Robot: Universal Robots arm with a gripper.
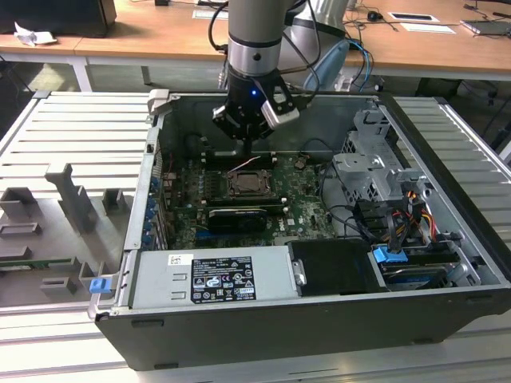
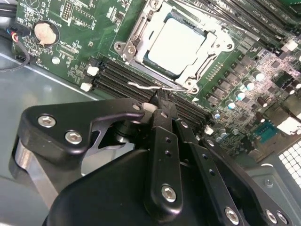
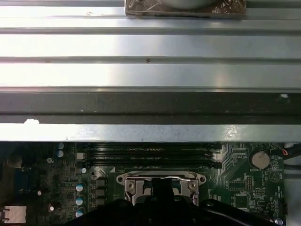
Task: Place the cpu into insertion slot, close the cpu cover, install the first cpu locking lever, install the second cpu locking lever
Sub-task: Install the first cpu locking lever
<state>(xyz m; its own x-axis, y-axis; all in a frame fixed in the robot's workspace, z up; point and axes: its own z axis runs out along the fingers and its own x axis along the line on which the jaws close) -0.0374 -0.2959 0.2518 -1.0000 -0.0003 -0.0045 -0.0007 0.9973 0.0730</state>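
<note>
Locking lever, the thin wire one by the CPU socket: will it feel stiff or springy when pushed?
The locking lever is a thin bent wire, so probably springy and apt to flex rather than rigid. Its bare, shiny metal may slip off the gripper tip beside it. Being slender, it is likely light.
</note>
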